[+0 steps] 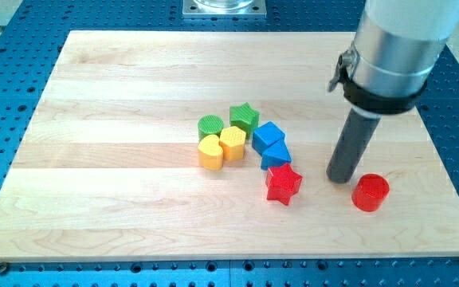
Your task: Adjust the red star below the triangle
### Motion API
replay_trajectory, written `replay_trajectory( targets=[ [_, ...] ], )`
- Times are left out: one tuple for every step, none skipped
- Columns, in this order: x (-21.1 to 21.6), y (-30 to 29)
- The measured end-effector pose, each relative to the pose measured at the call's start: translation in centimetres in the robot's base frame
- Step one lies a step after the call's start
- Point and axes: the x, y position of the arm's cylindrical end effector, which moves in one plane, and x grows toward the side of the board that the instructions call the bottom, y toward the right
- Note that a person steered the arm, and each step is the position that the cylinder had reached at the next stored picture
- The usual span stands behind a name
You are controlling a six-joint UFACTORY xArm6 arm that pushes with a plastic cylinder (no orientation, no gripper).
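- Worktop (118, 207): pale wooden board on a blue perforated base; nearly fills the view. All blocks lie in its middle and right half.
- Arm: grey cylindrical body enters from the view's top right corner and ends in a straight dark rod. No gripper is fitted, so there is nothing to be spread, pressed together or pinching.
- My tip (339, 178): on the worktop, right of centre, nearer the right edge than the left. It stands between the red star and the red cylinder, clear of the star and close to the cylinder; whether it touches the cylinder I cannot tell.
- Blue cube (268, 135): near the worktop's centre, touching the blue triangle at its lower right.
- Blue triangle (276, 155): directly beneath the cube, towards the bottom edge.
- Red star (283, 183): just below the blue triangle, offset slightly to the view's right; its upper point is at or touching the triangle's lower edge.
- Red cylinder (370, 192): alone, closest block to the right edge, level with the red star.
- Green star (245, 117): topmost block of the cluster, left of the blue cube.
- Green cylinder (210, 125): left of the green star.
- Yellow hexagon (233, 142): below the green star, beside the yellow heart.
- Yellow heart (210, 151): leftmost lower block, below the green cylinder.
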Motion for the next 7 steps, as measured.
replay_trajectory(
  targets=[
    [2.7, -2.7],
    [3.3, -3.4],
    [4.0, -3.4],
    [4.9, -6.0],
    [3.7, -6.9],
    [3.6, -6.9],
    [2.8, -6.9]
  ],
)
